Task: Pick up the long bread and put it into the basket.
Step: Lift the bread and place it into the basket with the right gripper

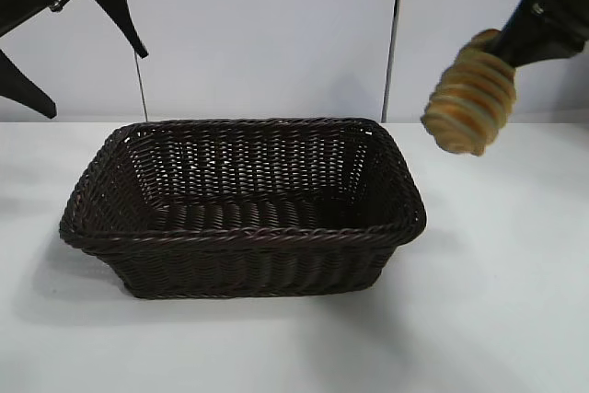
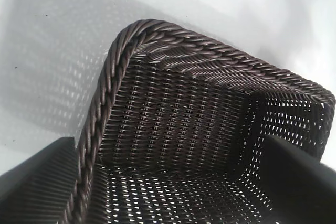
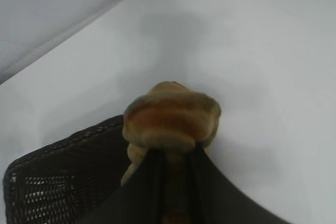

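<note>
Two hands are in view, one working and one idle. Nearest the exterior camera, the basket (image 1: 244, 204) sits empty on the white worktop (image 1: 497, 319), its open mouth upward to receive the load. Above and beyond its right end, the right hand (image 1: 515, 43) pinches the long bread (image 1: 469, 94) by one end; the loaf hangs clear of the worktop, outside the rim, judged to be in carry toward the basket. Over the far left corner, the left hand (image 1: 78, 39) hangs spread wide, holding nothing. Behind stands a plain pale wall (image 1: 276, 34).
</note>
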Controlling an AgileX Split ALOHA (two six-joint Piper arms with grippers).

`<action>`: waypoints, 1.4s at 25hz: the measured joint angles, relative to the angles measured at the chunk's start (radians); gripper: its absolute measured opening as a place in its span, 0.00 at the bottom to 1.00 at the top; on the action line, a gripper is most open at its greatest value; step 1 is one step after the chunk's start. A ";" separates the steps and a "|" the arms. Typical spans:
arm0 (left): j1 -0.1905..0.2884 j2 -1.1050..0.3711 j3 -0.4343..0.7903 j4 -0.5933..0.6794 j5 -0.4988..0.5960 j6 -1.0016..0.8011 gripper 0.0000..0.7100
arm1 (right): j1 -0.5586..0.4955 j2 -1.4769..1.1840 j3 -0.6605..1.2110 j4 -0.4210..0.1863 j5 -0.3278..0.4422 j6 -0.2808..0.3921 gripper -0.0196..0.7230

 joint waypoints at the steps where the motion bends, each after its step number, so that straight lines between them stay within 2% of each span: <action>1: 0.000 0.000 0.000 0.000 0.001 0.000 0.95 | 0.017 0.024 -0.017 0.000 0.013 -0.013 0.14; 8: 0.000 0.000 0.000 0.000 0.002 0.000 0.95 | 0.131 0.152 -0.107 0.000 0.044 -0.167 0.14; 13: 0.000 0.000 0.000 0.000 0.003 0.000 0.95 | 0.163 0.205 -0.110 0.002 0.038 -0.175 0.14; 28: 0.000 0.000 0.000 0.000 0.003 0.001 0.95 | 0.165 0.265 -0.113 0.008 0.008 -0.196 0.15; 30: 0.000 0.000 0.000 0.000 0.003 0.001 0.95 | 0.165 0.265 -0.113 0.009 0.008 -0.196 0.21; 35: 0.000 0.000 0.000 0.000 0.003 0.001 0.95 | 0.165 0.265 -0.113 0.010 0.015 -0.199 0.57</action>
